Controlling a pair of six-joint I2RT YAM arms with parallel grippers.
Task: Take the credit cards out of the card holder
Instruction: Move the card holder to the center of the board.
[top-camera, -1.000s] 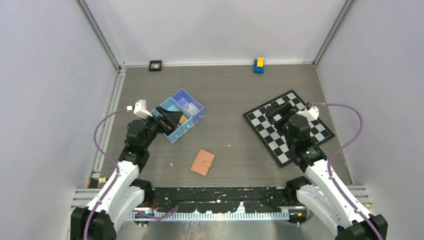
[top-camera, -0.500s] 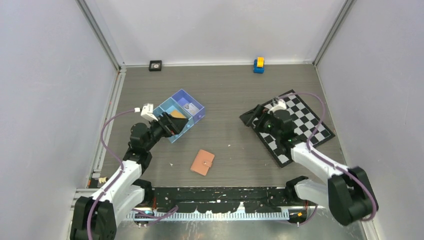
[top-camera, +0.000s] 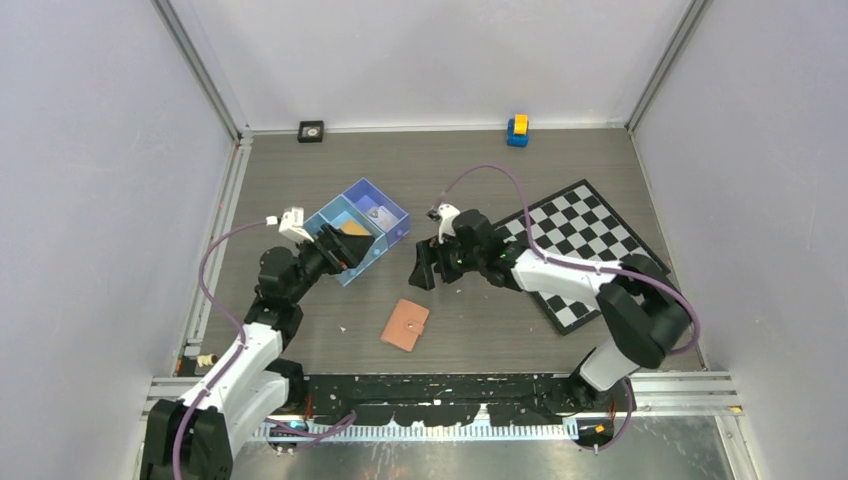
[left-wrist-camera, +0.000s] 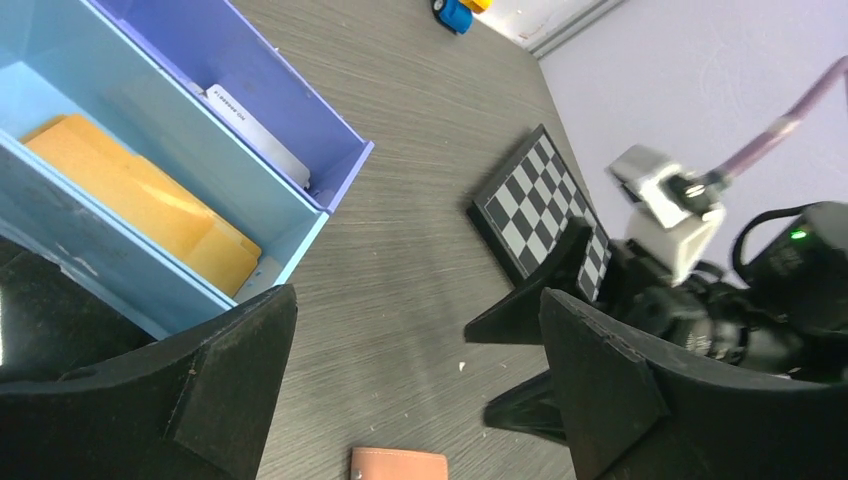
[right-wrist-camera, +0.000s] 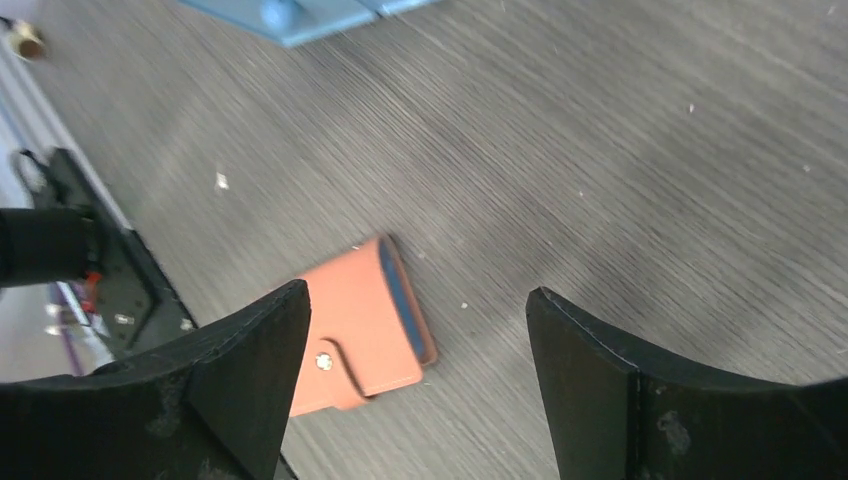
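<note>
Top view: the card holder (top-camera: 405, 325) lies flat and shut on the table (top-camera: 480, 170). It's tan-brown, rectangular, with rounded corners. It sits just nearward of my right gripper (top-camera: 421, 270), toward the arm bases and apart from it. From my left gripper (top-camera: 352, 250) it's off to the right and nearer the bases. Both grippers are spread wide and hold nothing. The left one hangs over the near side of the blue tray (top-camera: 385, 195). The checkerboard (top-camera: 590, 235) lies under and behind the right arm.

Left wrist view: the fingers are wide apart with bare table between them. The tray is left of the fingers. An orange card (left-wrist-camera: 140, 200) lies in the light-blue compartment, maybe two overlapped; I cannot tell. A pale card (left-wrist-camera: 255, 130) lies in the purple compartment against its wall. Only a sliver of the card holder shows, at the bottom edge between the fingers.

Right wrist view: the fingers are wide, nothing gripped. The card holder lies below the gap, toward the finger on the picture's left and partly hidden behind it. I cannot tell if they touch. A closing tab with a small metal snap stud (right-wrist-camera: 323, 362) is fastened. A dark blue-grey strip runs along one short edge. The view is blurred, so I cannot tell if that strip is a card.
</note>
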